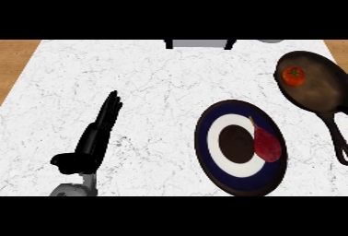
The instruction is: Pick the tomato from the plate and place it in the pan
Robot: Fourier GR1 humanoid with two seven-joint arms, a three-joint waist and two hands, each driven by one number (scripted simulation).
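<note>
One tomato sits inside the single dark pan at the far right of a white marbled counter, toward the pan's left side, its green stem end facing up. The pan's long handle runs toward the lower right edge of the view. One round plate, ringed in dark blue, white and a dark centre, lies near the pan's left and closer to the viewer; on its right half rests one dark red, pear-shaped item with a thin stalk. One hand, the left, shows at lower left, fingers straight and together, pointing away across the counter, thumb stuck out, holding nothing. No writing or labels can be read. Wooden flooring shows at both upper corners, and a grey-and-black fixture stands at the counter's far edge
</note>
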